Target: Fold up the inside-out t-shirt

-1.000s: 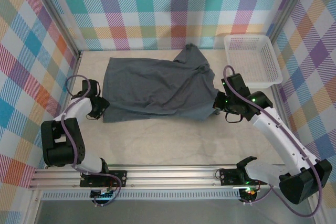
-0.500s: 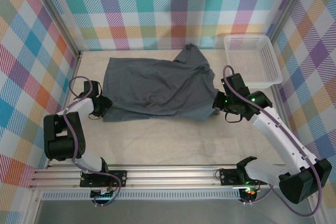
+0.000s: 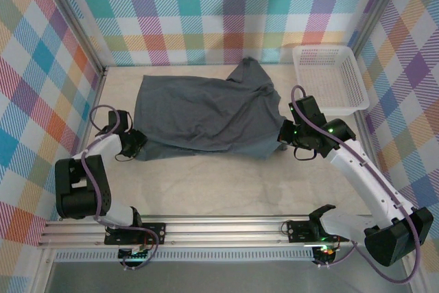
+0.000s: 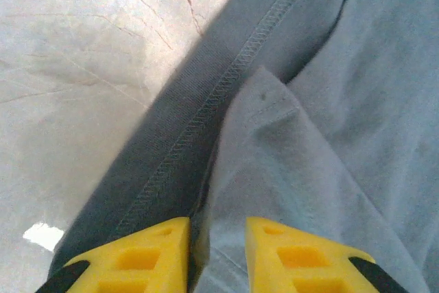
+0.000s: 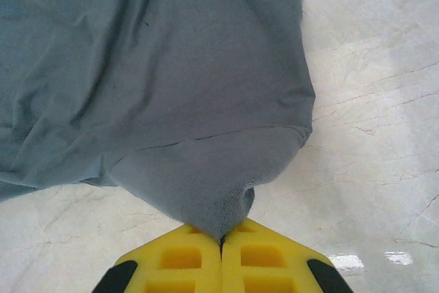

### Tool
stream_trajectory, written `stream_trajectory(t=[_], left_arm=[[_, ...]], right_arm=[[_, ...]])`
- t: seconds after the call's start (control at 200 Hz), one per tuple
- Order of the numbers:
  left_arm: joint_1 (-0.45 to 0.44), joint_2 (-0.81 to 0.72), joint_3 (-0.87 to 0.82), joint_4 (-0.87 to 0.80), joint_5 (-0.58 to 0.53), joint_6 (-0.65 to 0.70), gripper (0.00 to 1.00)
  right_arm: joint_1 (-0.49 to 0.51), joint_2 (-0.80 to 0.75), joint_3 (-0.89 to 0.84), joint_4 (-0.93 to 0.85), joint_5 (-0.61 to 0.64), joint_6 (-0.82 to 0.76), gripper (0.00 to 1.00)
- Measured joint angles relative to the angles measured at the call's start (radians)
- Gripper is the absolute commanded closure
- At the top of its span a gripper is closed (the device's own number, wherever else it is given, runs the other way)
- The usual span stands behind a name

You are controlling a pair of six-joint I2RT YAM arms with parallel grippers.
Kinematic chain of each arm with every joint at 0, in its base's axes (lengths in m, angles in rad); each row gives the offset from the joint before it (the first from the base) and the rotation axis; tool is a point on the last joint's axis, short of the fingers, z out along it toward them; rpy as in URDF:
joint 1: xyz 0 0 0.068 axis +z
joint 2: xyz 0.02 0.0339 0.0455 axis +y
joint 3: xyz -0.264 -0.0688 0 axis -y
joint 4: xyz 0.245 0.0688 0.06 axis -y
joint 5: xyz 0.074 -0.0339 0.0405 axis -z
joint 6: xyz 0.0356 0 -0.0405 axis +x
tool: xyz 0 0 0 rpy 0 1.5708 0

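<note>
Top external view, starting at the left: the left gripper (image 3: 134, 143) sits low on the desk (image 3: 226, 186) at one near corner of the inside-out t-shirt (image 3: 206, 113). The shirt lies spread and wrinkled between the two grippers. In the left wrist view, its fingers (image 4: 158, 255) stand a little apart with a raised ridge of grey cloth between them and the stitched hem running ahead. Whether they bite yet cannot be told. At the shirt's other end the right gripper (image 3: 282, 135) is clenched on a tuck of fabric, and the cloth fans away ahead of it. Beyond that gripper, to its right, stands a white basket (image 3: 328, 73). The step looks like taking hold of both ends before a fold. Next the left needs a sure pinch, then both should lift together and carry the near edge over evenly.
</note>
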State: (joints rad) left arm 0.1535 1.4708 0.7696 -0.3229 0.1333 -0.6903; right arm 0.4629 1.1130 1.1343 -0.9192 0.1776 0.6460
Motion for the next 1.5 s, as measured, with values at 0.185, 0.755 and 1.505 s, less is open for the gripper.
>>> stream_trajectory(t=[0.185, 0.755, 1.505], left_arm=[[0.0, -0.02, 0.0, -0.045, -0.022, 0.004, 0.79], [0.001, -0.035, 0.037, -0.139, -0.089, -0.001, 0.59], [0.003, 0.035, 0.05, -0.087, 0.0, -0.002, 1.0]], right_arm=[[0.0, 0.003, 0.0, 0.003, -0.007, 0.0, 1.0], [0.0, 0.003, 0.0, 0.004, -0.008, 0.0, 1.0], [0.0, 0.003, 0.0, 0.003, -0.006, 0.0, 1.0]])
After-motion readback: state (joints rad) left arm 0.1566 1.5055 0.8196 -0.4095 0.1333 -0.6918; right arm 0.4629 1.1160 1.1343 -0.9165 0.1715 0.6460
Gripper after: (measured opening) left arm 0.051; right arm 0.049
